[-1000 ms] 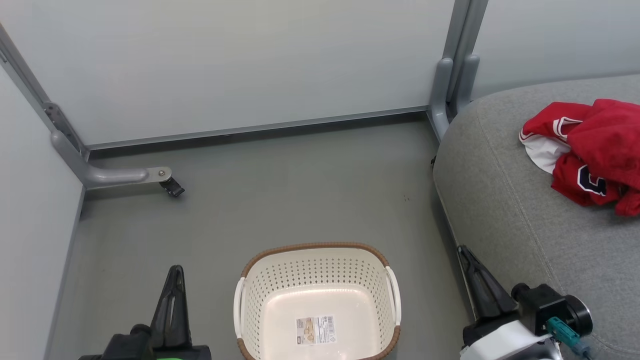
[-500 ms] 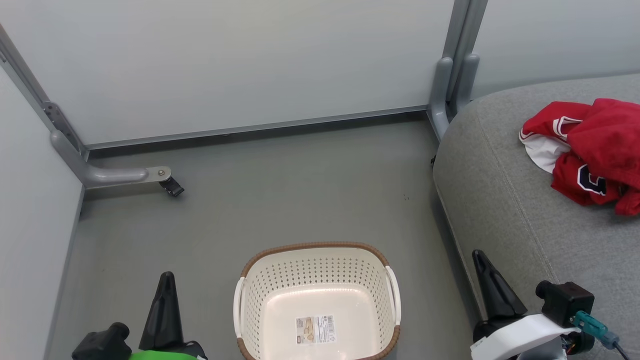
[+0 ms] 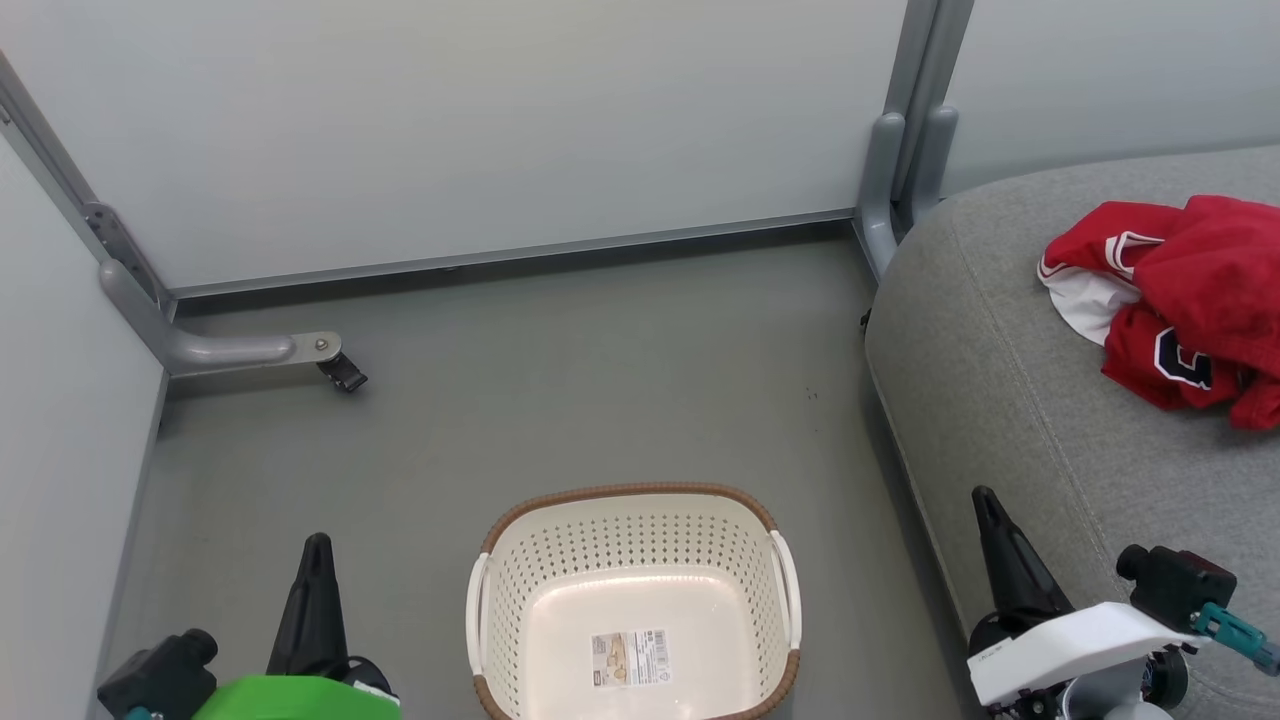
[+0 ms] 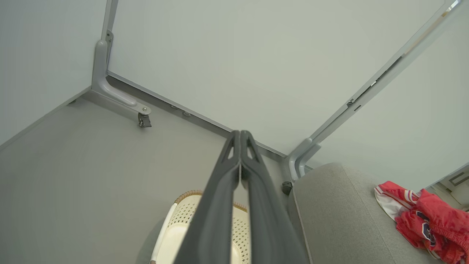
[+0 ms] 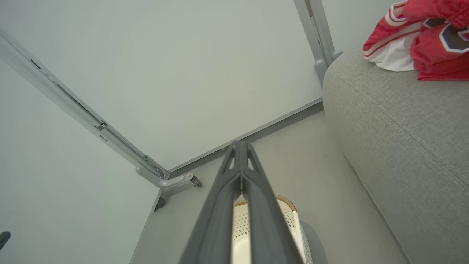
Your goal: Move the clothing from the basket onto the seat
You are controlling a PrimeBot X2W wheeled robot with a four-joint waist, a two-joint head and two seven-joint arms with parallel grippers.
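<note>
head view, lower centre: laundry basket (image 3: 632, 545), oval, cream, perforated, brown-rimmed; stood upright on the grey floor (image 3: 560, 390), with a printed label (image 3: 630, 660) stuck to its pale inner bottom.

right edge of the same view: red sports clothing (image 3: 1200, 290), bunched in one heap; lay on top of the grey sofa cushion (image 3: 1010, 410), well apart from the basket; showed white-striped trim and a dark, white-edged number. could not be told which fold belonged to which garment.

lower left: left gripper (image 3: 318, 547), above a green wrist cover (image 3: 295, 698); pointed up the frame, near the basket's left side but apart from it; jaws pressed together toward the tips, as seen plainly in the left wrist view; gripped nothing.

lower right: right gripper (image 3: 985, 498), above a white wrist cover (image 3: 1075, 640); overlapped the cushion's left edge in the frame; jaws likewise closed tip to tip in the right wrist view; gripped nothing.

upper half: pale partition panels (image 3: 500, 130) on grey posts, with a small caster foot (image 3: 345, 375) at middle left.
</note>
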